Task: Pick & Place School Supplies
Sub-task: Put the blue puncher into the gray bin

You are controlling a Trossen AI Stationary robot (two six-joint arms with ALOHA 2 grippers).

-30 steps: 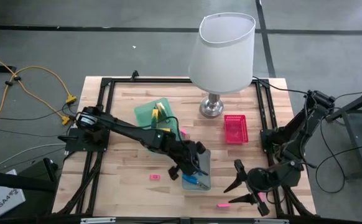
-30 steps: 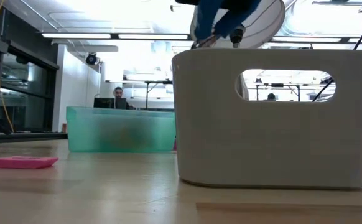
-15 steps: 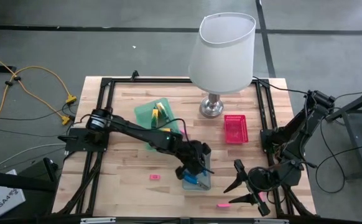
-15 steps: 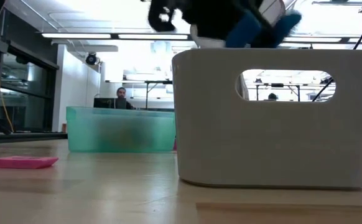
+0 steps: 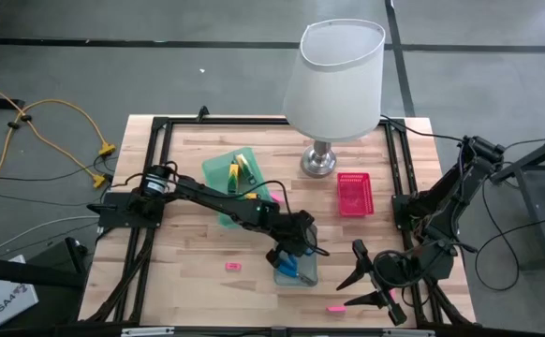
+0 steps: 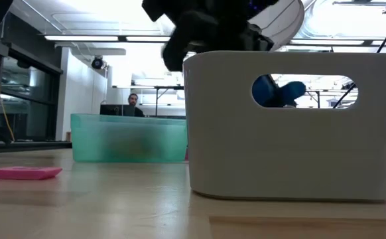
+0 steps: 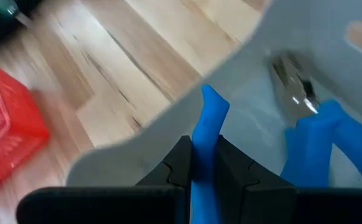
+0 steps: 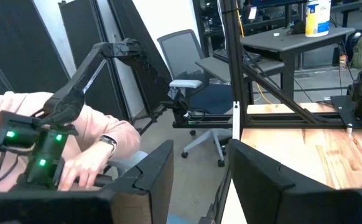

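Placing step: my left gripper [image 7: 203, 163], clamped on the blue-handled pliers [image 7: 209, 149], lowers them into the grey tray [image 5: 302, 251] at table's 6 o'clock; next, release. Right gripper [image 5: 364, 273] waits spread.

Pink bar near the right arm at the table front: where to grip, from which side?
Mid-length, jaws across its short width, from straight above: the pink bar lies flat on the table, long axis left-right in the high view. The open right gripper is nearest; the left gripper holds blue-handled pliers in the grey tray.
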